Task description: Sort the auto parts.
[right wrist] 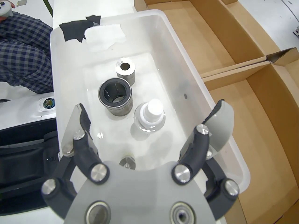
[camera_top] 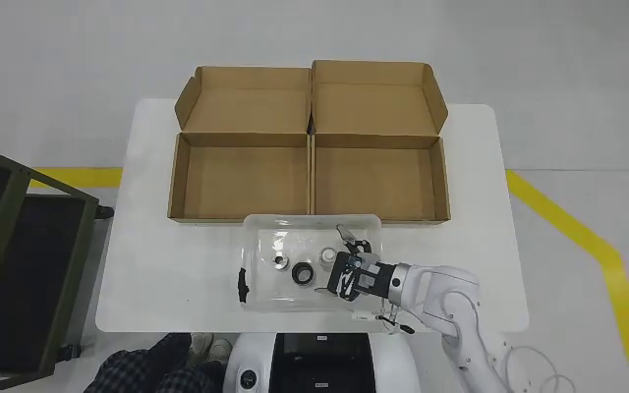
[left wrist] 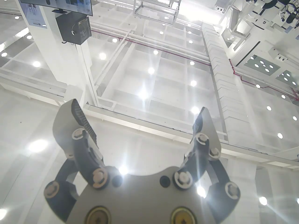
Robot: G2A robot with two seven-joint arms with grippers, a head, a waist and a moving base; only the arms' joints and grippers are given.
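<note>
A clear plastic bin stands on the white table's near side. It holds a silver bushing, a dark ring-shaped bearing, a clear part with a white cap and a small metal piece. From above, the bushing, the bearing and the white-capped part sit in a row. My right gripper hovers open over the bin's right half, above the white-capped part, with nothing held. My left gripper is open and points up at the ceiling.
Two open cardboard boxes stand side by side behind the bin, the left box and the right box, with bare floors. Black tape sticks to the bin's left end. A dark green cart stands left of the table.
</note>
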